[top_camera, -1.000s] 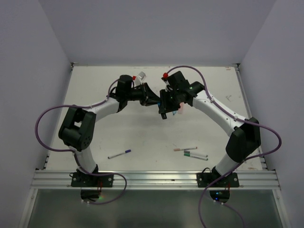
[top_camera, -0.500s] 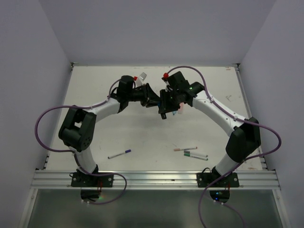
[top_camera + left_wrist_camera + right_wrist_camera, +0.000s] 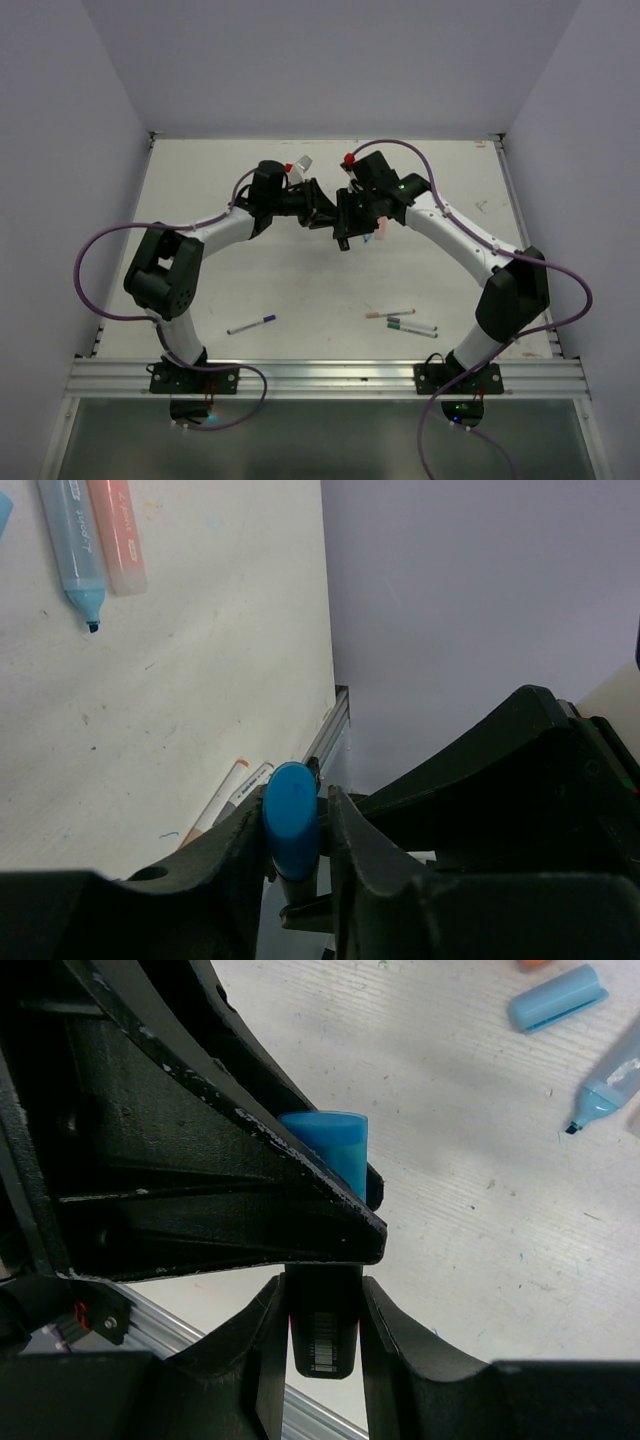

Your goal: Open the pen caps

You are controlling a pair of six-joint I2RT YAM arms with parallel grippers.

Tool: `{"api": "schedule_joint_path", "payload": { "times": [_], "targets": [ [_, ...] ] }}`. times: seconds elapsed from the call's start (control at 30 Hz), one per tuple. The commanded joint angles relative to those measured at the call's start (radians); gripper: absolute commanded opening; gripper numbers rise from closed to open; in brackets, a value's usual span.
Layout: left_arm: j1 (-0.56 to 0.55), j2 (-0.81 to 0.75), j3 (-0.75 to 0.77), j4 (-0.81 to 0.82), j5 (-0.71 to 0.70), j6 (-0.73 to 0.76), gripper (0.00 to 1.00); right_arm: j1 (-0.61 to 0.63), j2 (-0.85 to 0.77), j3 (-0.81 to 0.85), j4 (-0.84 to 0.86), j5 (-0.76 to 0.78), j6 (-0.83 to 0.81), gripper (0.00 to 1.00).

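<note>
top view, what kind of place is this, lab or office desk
Probably a robot test cell: a white table boxed in by plain panels, two arms bolted to an aluminium rail, loose pens.

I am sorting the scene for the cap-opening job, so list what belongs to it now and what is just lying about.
In the job: blue cap, between the open left fingers; dark barrel, pinched in the right fingers.

Lying about: loose light-blue cap; uncapped light-blue highlighter; orange highlighter; thin pens by the arm bases.
</note>
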Motion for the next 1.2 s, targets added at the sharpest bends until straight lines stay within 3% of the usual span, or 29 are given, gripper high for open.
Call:
{"api": "schedule_joint_path", "payload": {
  "times": [0.0, 0.2, 0.3, 0.37, 0.5, 0.87, 1.0, 1.17],
  "targets": [
    [0.0, -0.034, 0.022, 0.004, 0.012, 0.015, 0.35, 0.002, -0.045, -0.022, 0.019, 0.002, 0.006, 0.0],
    [0.0, -0.032, 0.023, 0.009, 0.003, 0.011, 0.38, 0.002, -0.064, -0.048, 0.021, 0.0, 0.012, 0.0],
    [0.0, -0.029, 0.022, 0.018, 0.003, 0.006, 0.34, 0.002, -0.065, -0.048, 0.022, 0.0, 0.012, 0.0],
    [0.0, -0.031, 0.02, 0.026, 0.006, 0.002, 0.29, 0.002, -0.061, -0.042, 0.022, -0.004, 0.014, 0.0],
    [0.0, -0.028, 0.02, 0.027, 0.012, 0.002, 0.0, 0.002, -0.058, -0.039, 0.022, -0.012, 0.012, 0.0],
    [0.072, 0.007, 0.075, 0.037, -0.087, 0.005, 0.0, 0.013, -0.068, -0.146, -0.012, -0.11, 0.023, 0.0],
    [0.112, 0.063, 0.152, 0.014, -0.089, 0.043, 0.0, 0.046, -0.122, -0.229, -0.015, -0.124, 0.046, 0.0],
    [0.161, 0.098, 0.16, 0.104, -0.081, 0.054, 0.0, 0.079, -0.219, -0.344, 0.004, -0.206, 0.083, 0.0]
  ]
}}
